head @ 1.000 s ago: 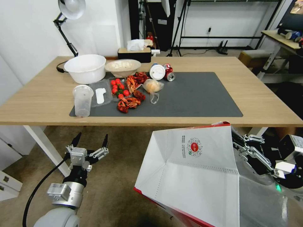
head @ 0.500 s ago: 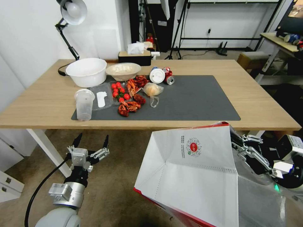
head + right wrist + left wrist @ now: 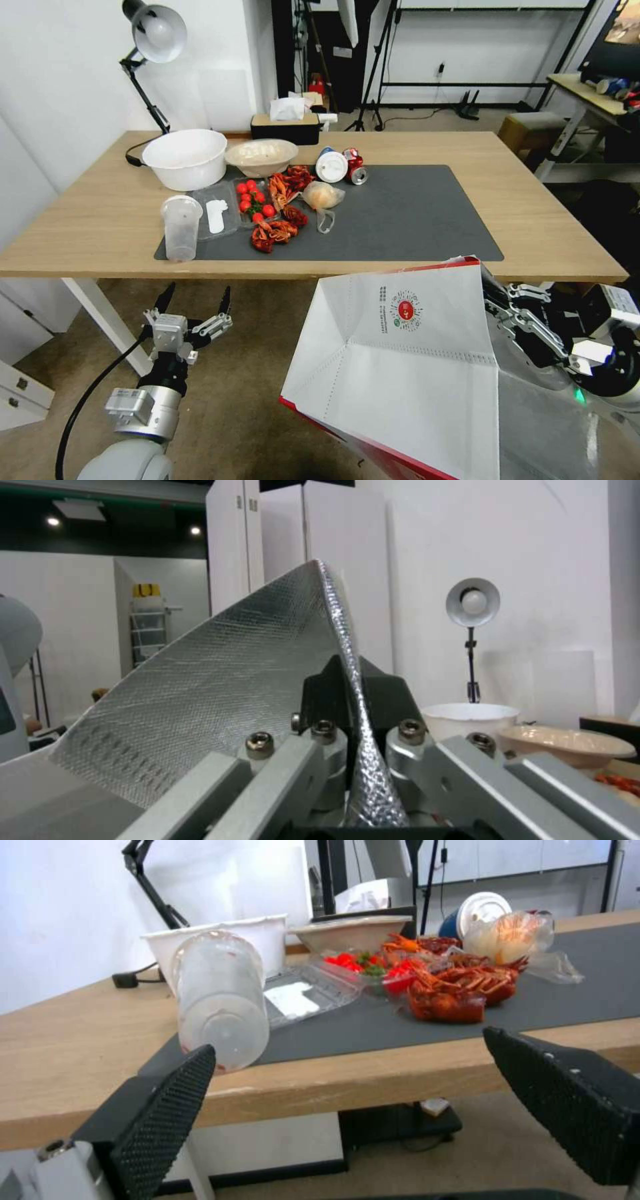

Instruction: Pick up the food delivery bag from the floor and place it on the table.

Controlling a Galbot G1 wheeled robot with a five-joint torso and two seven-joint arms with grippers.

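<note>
- Right claw (image 3: 350, 720) clenched on the foil-lined rim of the boxy white, red-sided food delivery bag (image 3: 407, 373) — held off the brownish-grey floor (image 3: 247, 400), before the light-wood worktop (image 3: 93, 220);
- Left claw (image 3: 193, 303) spread, empty — low beside the worktop's white leg.

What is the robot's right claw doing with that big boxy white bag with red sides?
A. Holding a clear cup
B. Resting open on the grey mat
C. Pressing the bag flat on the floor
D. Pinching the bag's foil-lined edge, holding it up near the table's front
D: the right gripper is closed on the silver foil-lined edge of the boxy white food delivery bag, which hangs in front of the light-wood table.
</note>
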